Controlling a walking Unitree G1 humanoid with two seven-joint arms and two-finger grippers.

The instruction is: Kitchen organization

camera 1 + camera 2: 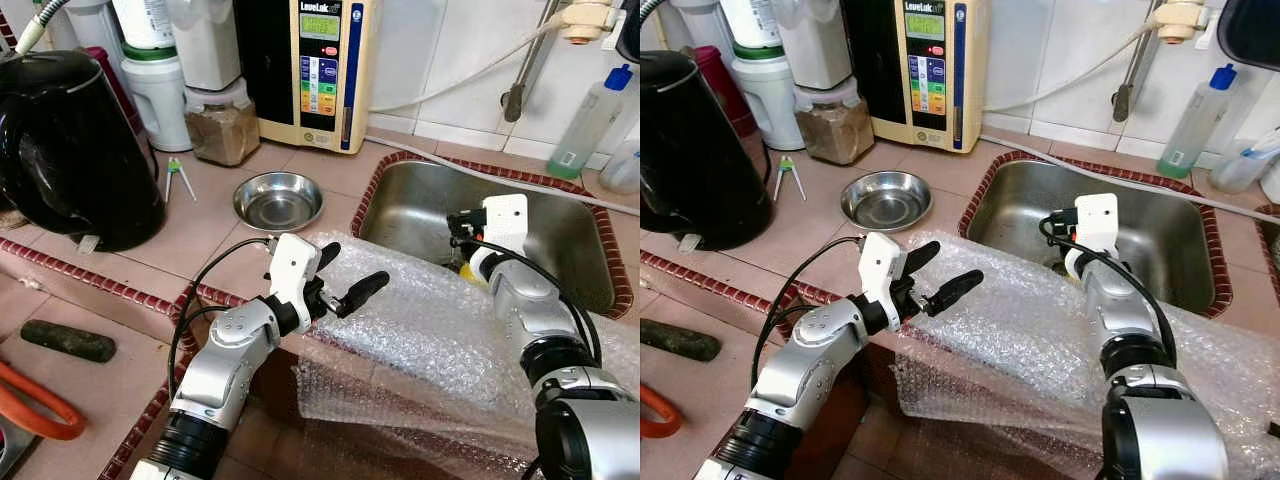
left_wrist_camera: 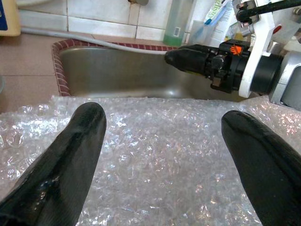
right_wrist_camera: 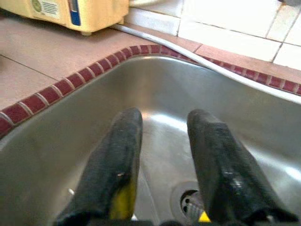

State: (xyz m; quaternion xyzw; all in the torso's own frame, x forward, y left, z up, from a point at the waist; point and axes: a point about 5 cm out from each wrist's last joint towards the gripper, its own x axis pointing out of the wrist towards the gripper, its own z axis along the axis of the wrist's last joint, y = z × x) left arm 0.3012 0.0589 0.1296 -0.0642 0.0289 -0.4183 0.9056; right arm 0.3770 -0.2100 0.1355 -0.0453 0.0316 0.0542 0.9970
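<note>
Hovering left tool (image 1: pixel 343 272) agape, empty | bubble wrap (image 1: pixel 430 330) spans sink (image 1: pixel 590 290) front | right tool (image 3: pixel 162 127) parted

Brushed steel sink (image 1: pixel 560 215), crinkly clear bubble wrap (image 1: pixel 430 330)

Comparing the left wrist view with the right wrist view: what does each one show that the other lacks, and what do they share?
Left wrist view alone: bubble wrap under the open left gripper, with the right gripper beyond it.
Right wrist view alone: the sink drain.
Shared: the steel sink, its red tile rim, the pale hose and the wall tiles.
</note>
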